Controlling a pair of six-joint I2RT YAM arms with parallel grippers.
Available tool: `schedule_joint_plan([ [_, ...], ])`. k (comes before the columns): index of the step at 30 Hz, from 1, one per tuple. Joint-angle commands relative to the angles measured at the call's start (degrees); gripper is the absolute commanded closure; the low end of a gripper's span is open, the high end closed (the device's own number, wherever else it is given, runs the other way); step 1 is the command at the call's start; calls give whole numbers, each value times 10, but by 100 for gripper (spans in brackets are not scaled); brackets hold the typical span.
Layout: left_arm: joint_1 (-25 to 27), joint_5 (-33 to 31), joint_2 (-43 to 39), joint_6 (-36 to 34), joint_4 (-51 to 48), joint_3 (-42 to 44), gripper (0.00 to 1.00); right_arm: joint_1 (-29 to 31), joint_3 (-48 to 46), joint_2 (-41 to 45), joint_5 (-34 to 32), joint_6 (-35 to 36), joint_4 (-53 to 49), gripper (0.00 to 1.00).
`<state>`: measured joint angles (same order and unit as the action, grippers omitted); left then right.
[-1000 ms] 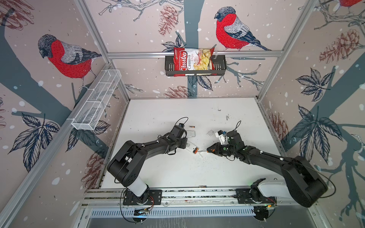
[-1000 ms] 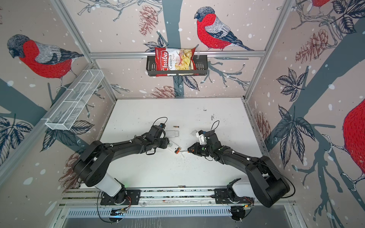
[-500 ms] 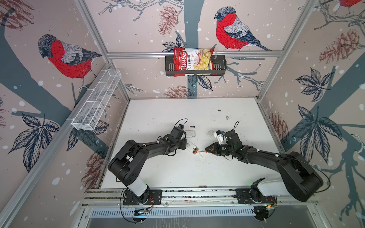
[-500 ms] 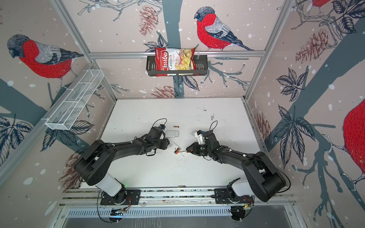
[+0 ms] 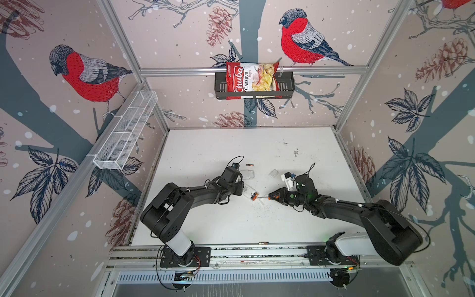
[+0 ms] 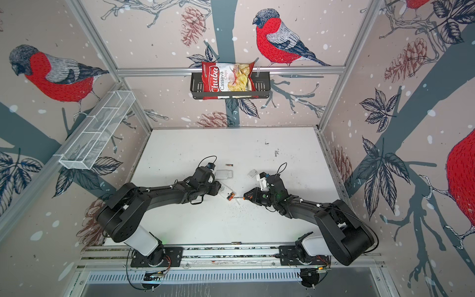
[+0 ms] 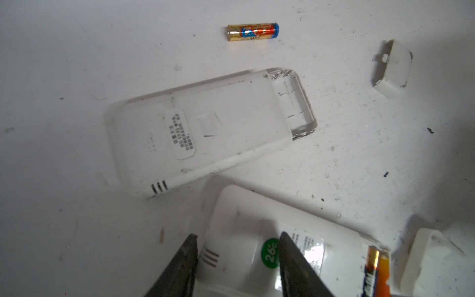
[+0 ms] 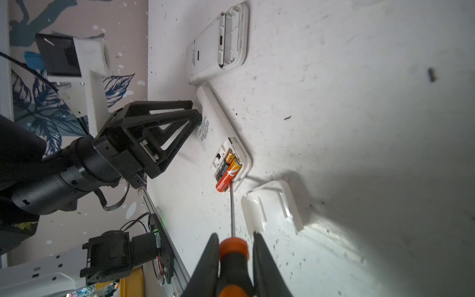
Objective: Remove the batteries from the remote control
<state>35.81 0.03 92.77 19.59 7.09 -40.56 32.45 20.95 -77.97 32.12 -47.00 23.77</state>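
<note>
**Orange battery (image 8: pixel 228 174) poking out of the remote (image 7: pixel 244 205)**

Black left hand (image 7: pixel 237 235) has its fingers spread, not gripping anything, tips pressed on the back of the white remote. The remote is lying face down in the middle of the worktop (image 5: pixel 218 226). In its open bay a black battery (image 8: pixel 224 164) lies beside the orange one, which sticks out past the end. The screwdriver (image 8: pixel 234 248) tip is right against the orange one, and the right hand (image 8: pixel 235 235) is clenched on the handle. A loose battery (image 7: pixel 253 32) lies farther back.
</note>
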Motion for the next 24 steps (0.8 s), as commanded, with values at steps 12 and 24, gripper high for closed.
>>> schedule_joint_plan([
  [12, 4, 4, -2, 2, -30, 6, 51, 0, -49, -16, -10, -68, 126, 100],
  [24, 6, 6, -3, 5, -31, 7, 52, 1, -64, -60, 6, -87, 201, 100],
])
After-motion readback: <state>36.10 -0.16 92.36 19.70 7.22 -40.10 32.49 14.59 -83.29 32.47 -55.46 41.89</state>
